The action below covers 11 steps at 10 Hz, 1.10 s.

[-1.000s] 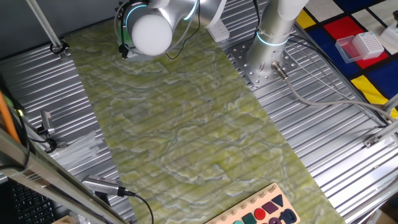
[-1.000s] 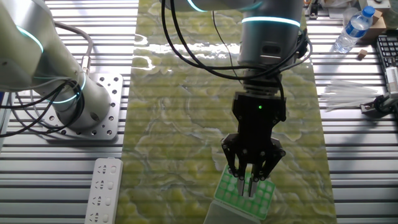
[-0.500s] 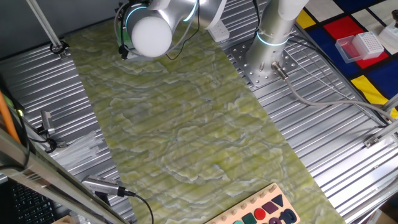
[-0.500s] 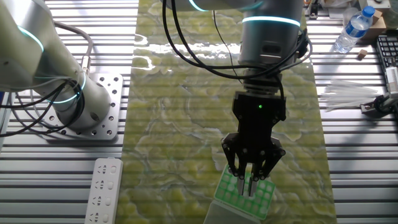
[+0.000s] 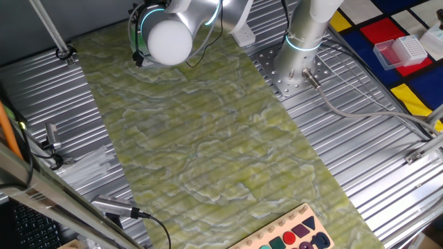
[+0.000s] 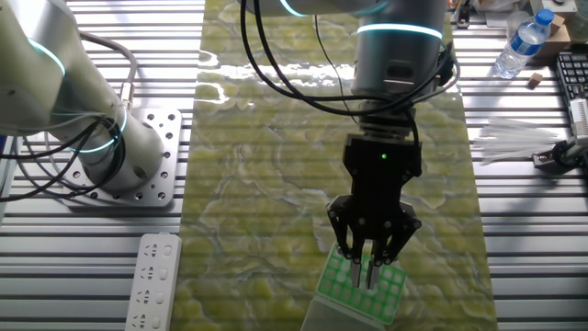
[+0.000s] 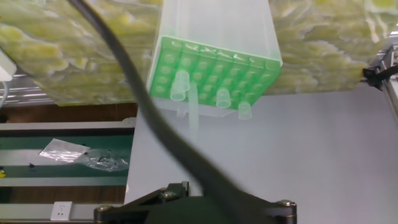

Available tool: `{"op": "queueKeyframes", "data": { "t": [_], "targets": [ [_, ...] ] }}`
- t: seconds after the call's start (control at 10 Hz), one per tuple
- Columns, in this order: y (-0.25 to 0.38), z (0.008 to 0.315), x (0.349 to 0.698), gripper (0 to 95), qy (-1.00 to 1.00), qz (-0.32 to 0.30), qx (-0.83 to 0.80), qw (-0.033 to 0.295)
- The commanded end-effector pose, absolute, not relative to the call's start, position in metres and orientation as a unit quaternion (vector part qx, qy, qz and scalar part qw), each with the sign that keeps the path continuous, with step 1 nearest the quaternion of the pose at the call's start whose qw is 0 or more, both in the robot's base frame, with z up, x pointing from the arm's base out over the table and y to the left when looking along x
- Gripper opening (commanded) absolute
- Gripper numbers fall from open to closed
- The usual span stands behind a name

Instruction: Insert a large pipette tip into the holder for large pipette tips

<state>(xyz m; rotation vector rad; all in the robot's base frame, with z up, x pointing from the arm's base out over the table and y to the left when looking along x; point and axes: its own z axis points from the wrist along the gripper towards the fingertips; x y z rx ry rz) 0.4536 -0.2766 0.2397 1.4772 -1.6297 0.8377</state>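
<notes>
A robotics lab: ribbed metal table (image 6: pixel 83 267), bolted arm base (image 6: pixel 138 161), green pipette-tip holder (image 6: pixel 360 287)

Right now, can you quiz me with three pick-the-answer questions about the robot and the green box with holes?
1. Where is the holder for large pipette tips?
A. right under the gripper
B. beside the water bottle
C. on the white remote

2. What colour is the holder's top?
A. red
B. green
C. black

3. In the hand view, how is the large pipette tip by the rack?
A. lying flat on the mat
B. snapped in two
C. sticking up out of the rack's top, taller than the seated tips

Answers: 1 A, the fingers hang just over the rack at the mat's near end. 2 B, the hand view shows a bright green grid of holes. 3 C, it rises past the stubby tips around it.
</notes>
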Motion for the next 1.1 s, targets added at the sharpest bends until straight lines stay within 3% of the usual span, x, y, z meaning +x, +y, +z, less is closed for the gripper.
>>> {"op": "queueKeyframes", "data": {
  "t": [0.1, 0.3, 0.4, 0.6, 0.7, 0.8, 1.0, 1.1],
  "targets": [
    [-0.276, 0.239, 0.454, 0.0, -0.639, 0.329, 0.579, 0.384],
    [-0.274, 0.238, 0.454, 0.0, -0.638, 0.332, 0.578, 0.386],
    [-0.273, 0.238, 0.454, 19.0, -0.637, 0.333, 0.578, 0.387],
    [-0.272, 0.238, 0.455, 19.0, -0.636, 0.333, 0.578, 0.387],
    [-0.272, 0.239, 0.455, 38.0, -0.637, 0.333, 0.577, 0.387],
    [-0.272, 0.239, 0.455, 38.0, -0.640, 0.334, 0.575, 0.385],
    [-0.270, 0.247, 0.457, 0.0, -0.695, 0.321, 0.545, 0.342],
    [-0.266, 0.254, 0.459, 0.0, -0.724, 0.313, 0.524, 0.321]
  ]
}}
